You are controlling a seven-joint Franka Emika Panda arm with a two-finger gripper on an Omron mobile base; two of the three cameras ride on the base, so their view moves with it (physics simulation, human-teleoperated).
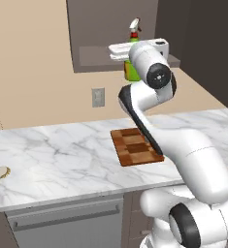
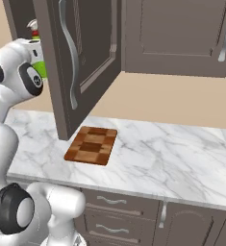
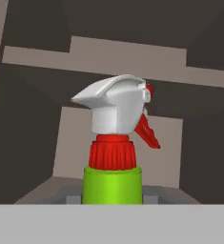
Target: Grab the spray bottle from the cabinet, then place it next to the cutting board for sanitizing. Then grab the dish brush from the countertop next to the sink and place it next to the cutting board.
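Simulated kitchen, seen from behind a white robot arm raised to the open dark grey-brown wall cabinet (image 1: 113, 29). Bright green spray bottle (image 1: 133, 48) held upright in the air just in front of the cabinet, high above the countertop (image 1: 57, 155), with its white-and-red trigger nozzle showing over the arm's wrist. Gripper (image 1: 130, 65) right at the bottle's body and mostly hidden behind the arm's last joint. Up close from the hand camera: green neck, ribbed red collar, white nozzle head pointing left, red trigger hanging on the right, dark cabinet interior behind. Grey fingertips in sight there on both sides of the bottle, the jaws clamped on it. Checkered wooden cutting board (image 2: 91, 145) lying flat on the white marble countertop, a little nearer the wall than the front edge, below the open cabinet door (image 2: 69, 62). Dish brush (image 1: 0, 175) lying well apart from the board, near the counter's front left edge, cream head up and tan handle trailing toward the edge. Wall outlet (image 1: 98, 97) above the counter's back edge.
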